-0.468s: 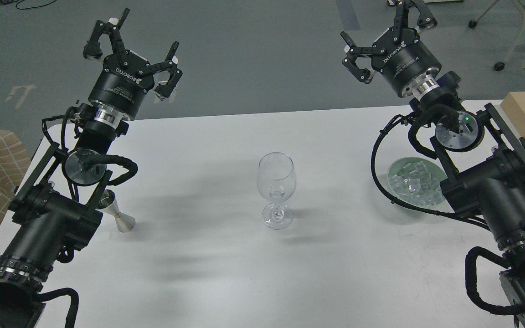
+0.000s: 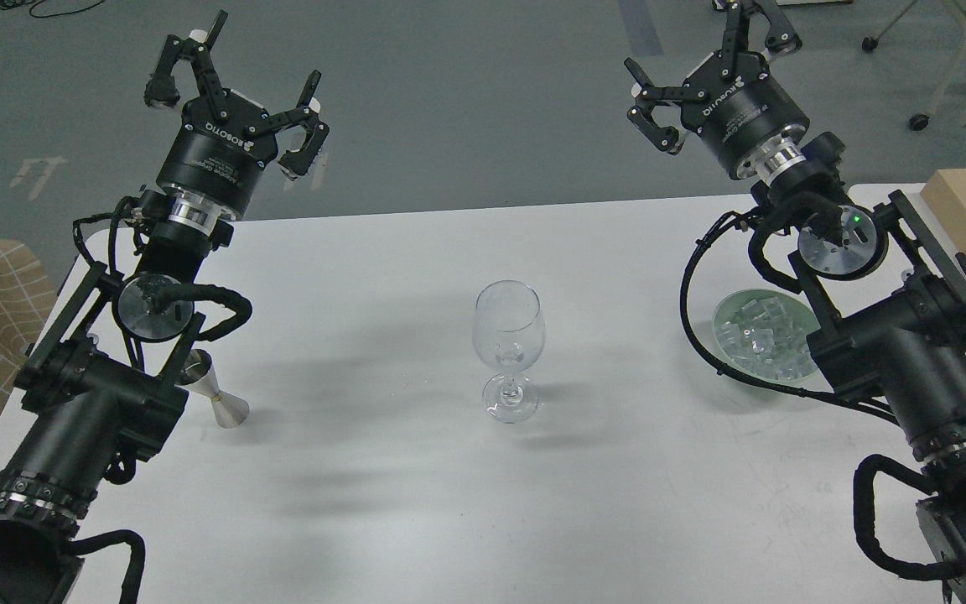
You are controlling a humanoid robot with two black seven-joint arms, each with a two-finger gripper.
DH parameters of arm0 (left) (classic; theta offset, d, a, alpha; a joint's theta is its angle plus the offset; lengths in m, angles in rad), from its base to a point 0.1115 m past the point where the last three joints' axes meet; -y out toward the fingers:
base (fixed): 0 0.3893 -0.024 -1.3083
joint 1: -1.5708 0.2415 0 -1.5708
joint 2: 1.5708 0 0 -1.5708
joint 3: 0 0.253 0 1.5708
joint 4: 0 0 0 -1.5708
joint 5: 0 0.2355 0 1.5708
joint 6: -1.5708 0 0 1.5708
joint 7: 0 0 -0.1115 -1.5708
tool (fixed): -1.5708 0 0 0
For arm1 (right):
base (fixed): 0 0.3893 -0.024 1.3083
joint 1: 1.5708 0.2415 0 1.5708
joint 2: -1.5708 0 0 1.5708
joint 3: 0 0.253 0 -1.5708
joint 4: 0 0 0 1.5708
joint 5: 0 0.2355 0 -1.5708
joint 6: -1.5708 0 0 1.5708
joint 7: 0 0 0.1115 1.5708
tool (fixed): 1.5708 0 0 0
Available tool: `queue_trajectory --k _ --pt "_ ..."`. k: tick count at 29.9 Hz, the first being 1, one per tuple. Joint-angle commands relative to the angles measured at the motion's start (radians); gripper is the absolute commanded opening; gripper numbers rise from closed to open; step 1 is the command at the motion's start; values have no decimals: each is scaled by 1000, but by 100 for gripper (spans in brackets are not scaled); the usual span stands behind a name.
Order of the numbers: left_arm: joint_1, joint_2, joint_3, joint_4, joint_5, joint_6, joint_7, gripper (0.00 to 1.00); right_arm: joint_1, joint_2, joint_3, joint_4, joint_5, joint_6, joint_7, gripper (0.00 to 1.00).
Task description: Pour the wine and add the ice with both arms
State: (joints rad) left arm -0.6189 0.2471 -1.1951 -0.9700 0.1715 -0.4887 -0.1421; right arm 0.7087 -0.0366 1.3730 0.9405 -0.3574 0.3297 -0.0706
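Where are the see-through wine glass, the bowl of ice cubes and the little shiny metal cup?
Clear stemmed wine glass (image 2: 509, 335), head view, on its bowl.
Pale green bowl of ice cubes (image 2: 728, 348), head view, on its left rim.
Small silver metal measuring cup (image 2: 230, 409), head view, on its flared base.
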Motion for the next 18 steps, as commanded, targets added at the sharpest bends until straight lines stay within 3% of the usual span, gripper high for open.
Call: queue_trajectory --k 1,18 --pt "1 0 0 1 -1 0 -2 98 0 3 0 1 0 0 0 100" --pt "-1 3 5 1 0 0 -1 98 6 4 0 1 0 0 0 100"
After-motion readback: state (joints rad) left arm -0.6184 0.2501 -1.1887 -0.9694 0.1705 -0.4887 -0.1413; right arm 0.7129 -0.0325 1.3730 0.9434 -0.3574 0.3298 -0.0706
